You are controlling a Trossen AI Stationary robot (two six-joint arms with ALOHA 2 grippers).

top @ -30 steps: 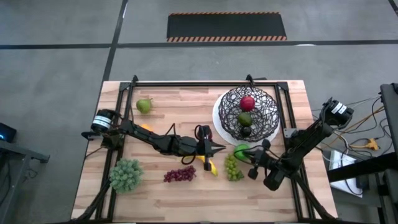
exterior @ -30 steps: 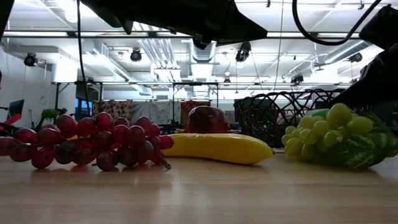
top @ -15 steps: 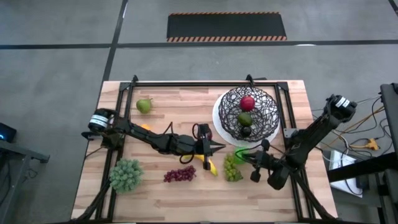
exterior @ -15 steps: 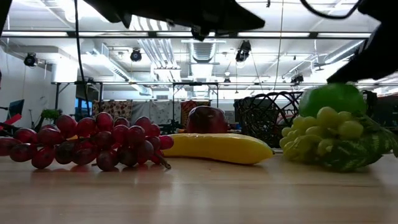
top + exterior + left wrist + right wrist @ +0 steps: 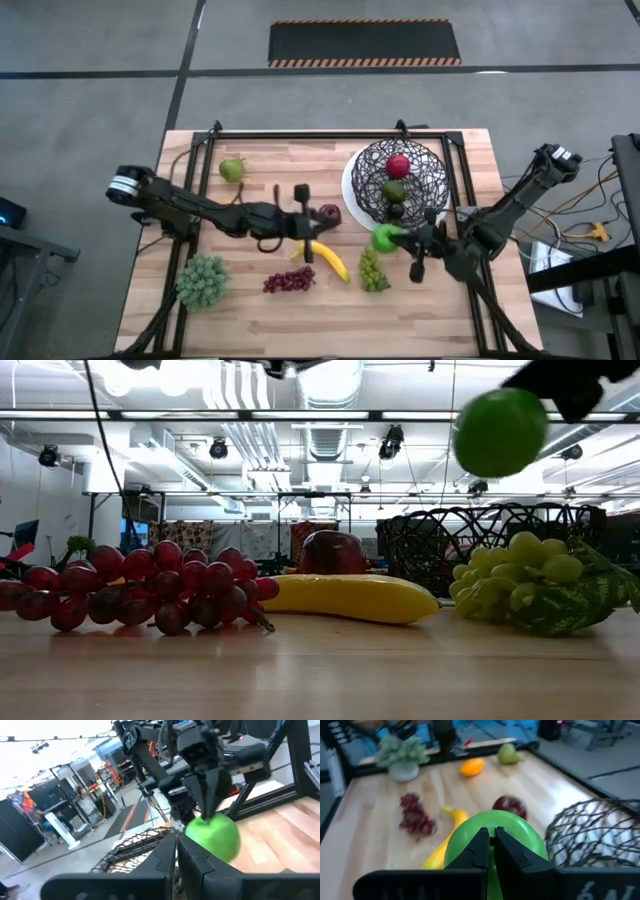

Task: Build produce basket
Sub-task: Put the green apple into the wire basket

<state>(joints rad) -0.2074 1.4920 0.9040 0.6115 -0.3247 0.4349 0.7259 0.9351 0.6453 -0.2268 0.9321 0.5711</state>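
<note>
Green apple is now rising off the surface, R gripper fingers clamped on it, hanging beside basket. L gripper, fingers together, is pulling back near banana.

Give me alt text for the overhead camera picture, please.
Overhead view of a wooden table: the right gripper, shut on a green apple, holds it beside the black wire basket. The left gripper is shut near a banana, with grapes nearby.
</note>
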